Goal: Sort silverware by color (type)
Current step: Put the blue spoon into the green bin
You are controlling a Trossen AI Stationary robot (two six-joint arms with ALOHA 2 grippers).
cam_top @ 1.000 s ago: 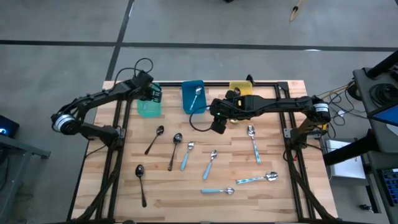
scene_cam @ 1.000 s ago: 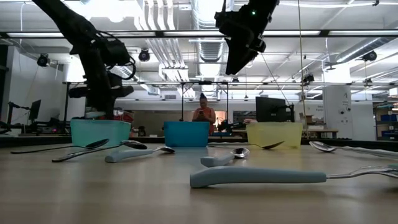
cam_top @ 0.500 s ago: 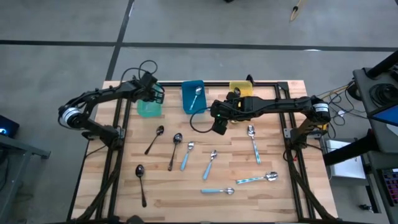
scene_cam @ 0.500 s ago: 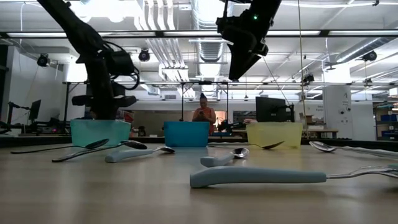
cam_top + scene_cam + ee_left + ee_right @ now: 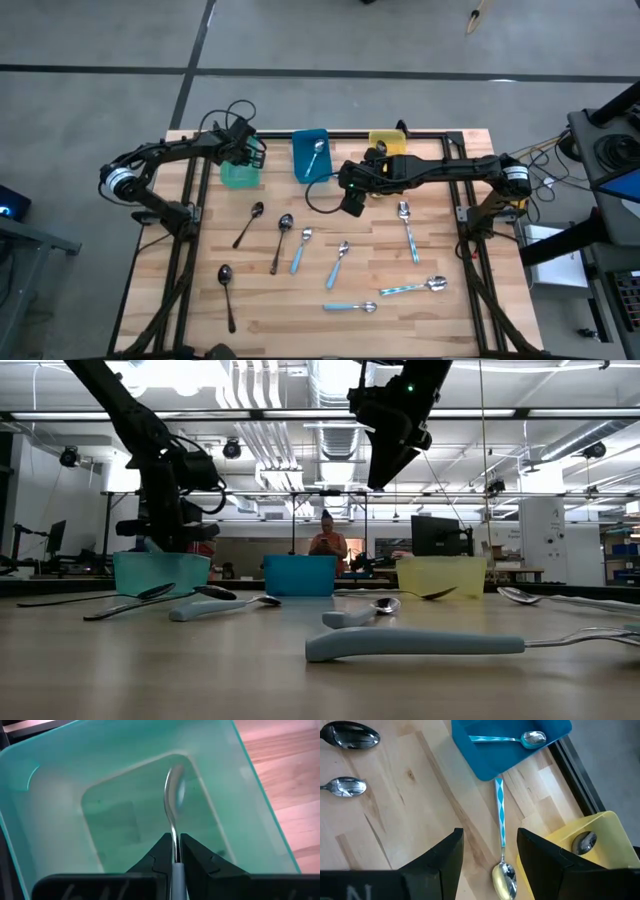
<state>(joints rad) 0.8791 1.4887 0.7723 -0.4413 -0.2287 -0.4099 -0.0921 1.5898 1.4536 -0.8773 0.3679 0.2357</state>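
Observation:
My left gripper [image 5: 244, 155] is inside the top of the teal bin [image 5: 45, 820] at the table's far left, shut on a spoon [image 5: 175, 795] with a shiny bowl. My right gripper [image 5: 350, 202] hangs open above the table between the blue bin [image 5: 311, 155] and the yellow bin [image 5: 388, 142]. Under it a blue-handled spoon [image 5: 500, 830] lies flat on the wood, its handle end at the blue bin's wall. Each of those two bins holds one spoon. Three dark spoons [image 5: 281, 240] and several blue-handled ones [image 5: 339, 262] lie spread over the table's middle and near part. My left gripper pinches the spoon's thin stem [image 5: 174, 847] between its two fingers, a little behind the bowl. The fingers slant down from above and lie along the spoon. The bowl [image 5: 175, 787] points ahead of them, down toward the bin's floor; whether it touches the floor I cannot tell.
The three bins stand in a row along the far edge. A black cable [image 5: 318, 200] loops out from my right gripper, above the table, below the blue bin in the high view. In the low view a person [image 5: 326, 542] stands far behind the table.
My left gripper has gone down, and a little toward the right, into the teal bin with the spoon still in its fingers. My right gripper has kept still.

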